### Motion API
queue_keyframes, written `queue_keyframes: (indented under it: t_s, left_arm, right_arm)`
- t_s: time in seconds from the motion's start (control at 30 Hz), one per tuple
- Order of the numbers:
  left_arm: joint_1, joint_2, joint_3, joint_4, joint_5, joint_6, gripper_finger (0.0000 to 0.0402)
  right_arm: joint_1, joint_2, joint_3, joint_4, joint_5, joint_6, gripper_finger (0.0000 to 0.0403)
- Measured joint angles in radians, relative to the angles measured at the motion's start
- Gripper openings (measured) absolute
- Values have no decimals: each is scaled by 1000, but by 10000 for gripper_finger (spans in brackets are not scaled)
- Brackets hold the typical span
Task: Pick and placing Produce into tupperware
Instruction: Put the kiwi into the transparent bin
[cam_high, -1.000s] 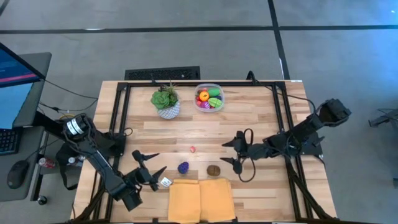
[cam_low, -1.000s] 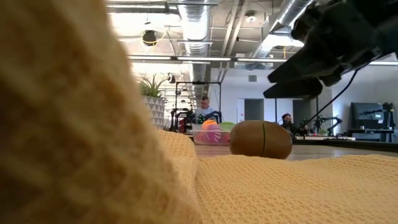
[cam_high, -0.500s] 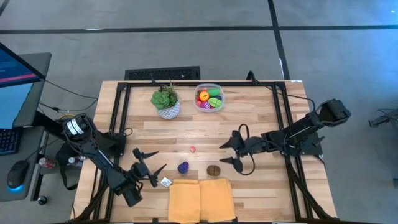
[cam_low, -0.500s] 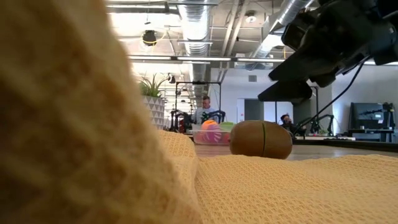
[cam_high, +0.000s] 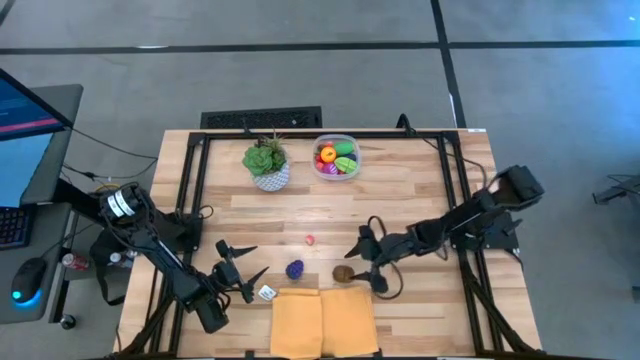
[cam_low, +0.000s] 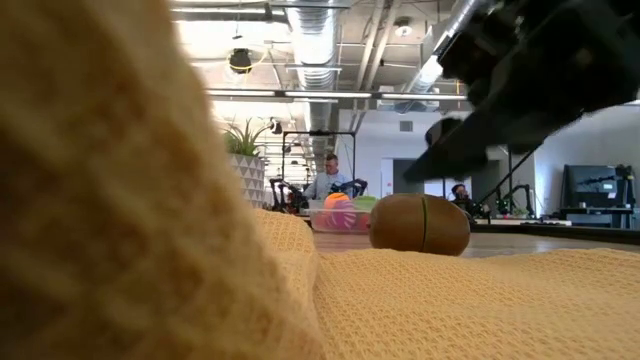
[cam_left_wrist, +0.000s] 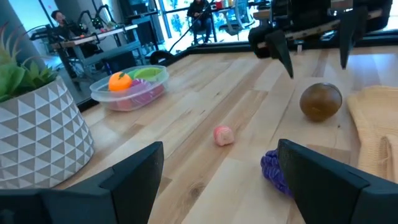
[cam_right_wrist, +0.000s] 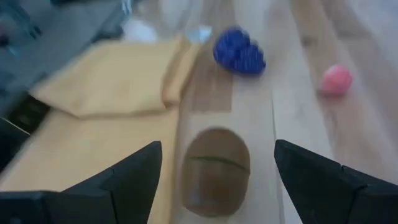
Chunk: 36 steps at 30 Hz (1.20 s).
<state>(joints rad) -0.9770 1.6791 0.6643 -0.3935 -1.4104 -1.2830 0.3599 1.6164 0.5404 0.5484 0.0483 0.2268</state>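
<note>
Beside the yellow cloth (cam_high: 323, 320), the right pincer (cam_high: 362, 262) gapes empty over brown produce (cam_high: 343, 272).

Open-plan robotics lab: exposed ceiling ducts (cam_low: 330, 40).

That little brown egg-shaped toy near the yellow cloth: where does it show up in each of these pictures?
High view: brown toy just above the yellow cloth.
Low view: centre right, behind the cloth.
Left wrist view: right side.
Right wrist view: bottom centre.
Shared landmark: the yellow cloth, beside the toy in every view.
</note>
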Motion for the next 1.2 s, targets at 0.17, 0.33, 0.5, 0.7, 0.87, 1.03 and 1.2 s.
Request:
queue_keyframes:
  t_s: [0.17,0.33,0.5,0.7,0.87,1.03,1.2]
  left_arm:
    - [0,0,0,0,16,8,306]
    - [0,0,0,0,26,19,306]
    - [0,0,0,-1,34,19,306]
    - [0,0,0,-5,33,23,306]
    - [0,0,0,-9,33,23,306]
    - [0,0,0,-11,33,23,306]
    - [0,0,0,-12,33,23,306]
  right_arm:
    - [0,88,57,10,0,6,323]
    - [0,128,79,8,-2,34,318]
    - [0,165,79,14,-18,81,318]
    - [0,197,79,21,-25,115,318]
    - [0,205,80,30,-25,116,317]
    - [0,205,80,37,-22,116,317]
    - [0,205,80,36,-22,116,301]
